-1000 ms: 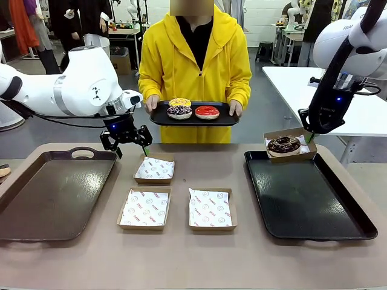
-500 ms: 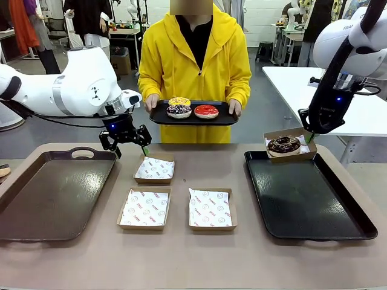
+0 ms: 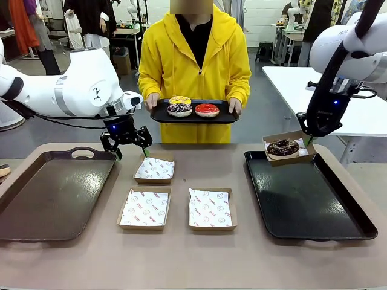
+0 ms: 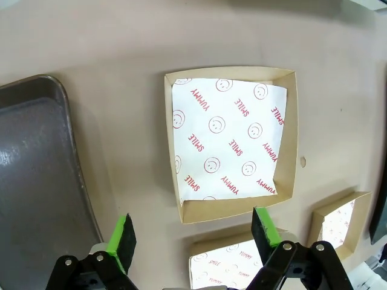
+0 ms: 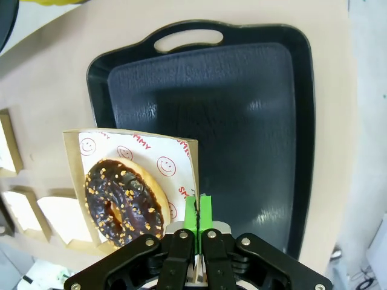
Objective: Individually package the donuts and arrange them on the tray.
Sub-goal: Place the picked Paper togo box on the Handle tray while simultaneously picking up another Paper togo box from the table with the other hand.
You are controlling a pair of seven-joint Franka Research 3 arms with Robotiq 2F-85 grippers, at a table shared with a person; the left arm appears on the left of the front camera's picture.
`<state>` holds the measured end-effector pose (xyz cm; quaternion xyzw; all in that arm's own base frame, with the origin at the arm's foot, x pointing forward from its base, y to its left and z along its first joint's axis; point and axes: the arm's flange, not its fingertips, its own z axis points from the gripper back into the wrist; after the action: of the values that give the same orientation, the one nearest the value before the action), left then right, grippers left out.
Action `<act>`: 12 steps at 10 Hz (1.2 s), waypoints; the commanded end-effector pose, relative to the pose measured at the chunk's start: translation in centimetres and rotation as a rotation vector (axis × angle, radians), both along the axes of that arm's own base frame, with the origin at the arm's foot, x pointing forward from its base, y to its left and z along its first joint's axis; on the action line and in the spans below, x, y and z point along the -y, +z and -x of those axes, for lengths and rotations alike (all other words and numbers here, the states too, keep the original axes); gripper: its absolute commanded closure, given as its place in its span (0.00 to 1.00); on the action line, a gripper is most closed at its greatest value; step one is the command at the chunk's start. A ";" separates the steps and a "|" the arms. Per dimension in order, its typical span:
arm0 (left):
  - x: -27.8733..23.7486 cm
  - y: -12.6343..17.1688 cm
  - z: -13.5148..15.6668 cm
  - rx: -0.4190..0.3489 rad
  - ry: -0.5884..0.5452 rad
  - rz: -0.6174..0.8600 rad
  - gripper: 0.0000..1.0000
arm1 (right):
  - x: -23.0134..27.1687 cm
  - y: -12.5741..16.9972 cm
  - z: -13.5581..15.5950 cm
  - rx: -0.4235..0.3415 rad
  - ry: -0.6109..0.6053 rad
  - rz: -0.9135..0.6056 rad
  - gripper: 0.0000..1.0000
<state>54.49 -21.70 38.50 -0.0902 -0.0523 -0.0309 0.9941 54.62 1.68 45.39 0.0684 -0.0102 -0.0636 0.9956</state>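
1. Front view: the right gripper (image 3: 309, 139) is clamped on the far right rim of a box (image 3: 290, 159) that carries the chocolate donut (image 3: 283, 146). The box hangs above the far left corner of the black tray (image 3: 314, 208); it does not touch the tray.
2. Same view: the left gripper (image 3: 128, 147) is spread wide and holds nothing. It hovers by the far right corner of the brown tray (image 3: 48, 193), near an empty box (image 3: 153, 179), the far one of three on the table (image 3: 193, 257).
3. At the table's far edge a person holds a small tray (image 3: 193, 120) with the yellow donut (image 3: 179, 101), purple donut (image 3: 179, 109) and red donut (image 3: 207, 110).
4. Left wrist view: the left gripper (image 4: 193, 229) gapes above the near wall of the empty box (image 4: 233, 209), the brown tray (image 4: 36, 169) alongside.
5. Right wrist view: the right gripper (image 5: 198, 212) pinches one side wall of the box (image 5: 130, 134), its pads meeting on the rim. The chocolate donut (image 5: 124, 199) lies inside, and part of the box overhangs the rim of the black tray (image 5: 242, 109).
6. The step looks like setting this box down. With a pinch on one side wall, the donut's weight may tip the box, so keep it level, move it fully over the tray, tuck it into the far corner to leave room for three more, and release only once its floor rests flat.
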 end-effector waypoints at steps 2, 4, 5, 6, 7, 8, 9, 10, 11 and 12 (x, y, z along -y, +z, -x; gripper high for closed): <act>1.7 -0.7 -3.1 -0.035 0.005 -0.062 0.00 | -0.2 -2.3 -4.1 -0.043 0.016 0.011 0.99; 2.3 -1.8 -4.9 -0.062 0.033 -0.104 0.00 | -0.3 -3.7 -5.8 -0.054 0.036 0.007 0.99; 2.3 -2.3 -5.5 -0.073 0.037 -0.134 0.00 | -0.5 -4.4 -6.3 -0.057 0.047 0.001 0.99; 2.4 -2.6 -5.7 -0.071 0.033 -0.159 0.00 | -0.7 -4.8 -6.7 -0.055 0.051 -0.002 0.99; 2.4 -2.7 -5.7 -0.061 0.039 -0.180 0.00 | -0.8 -5.1 -7.0 -0.054 0.052 -0.011 0.99; 2.5 -2.7 -5.5 -0.050 0.038 -0.180 0.00 | -0.9 -5.1 -7.1 -0.055 0.038 -0.020 0.99; 1.7 -3.2 -5.3 -0.068 0.015 -0.127 0.00 | -0.9 -4.5 -6.4 -0.082 -0.049 -0.051 0.99; 1.7 -3.2 -5.3 -0.068 0.015 -0.127 0.00 | -0.8 -5.4 -6.6 -0.053 0.028 -0.006 0.99; 1.7 -3.2 -5.3 -0.068 0.015 -0.127 0.00 | -0.8 -5.4 -6.6 -0.053 0.028 -0.006 0.99; 1.7 -3.2 -5.3 -0.068 0.015 -0.127 0.00 | -0.8 -5.4 -6.6 -0.053 0.028 -0.006 0.99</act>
<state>59.81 -23.63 35.23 -0.0227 -0.0184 -0.0238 0.9993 61.13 2.50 40.08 0.0724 0.0207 -0.0584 0.9954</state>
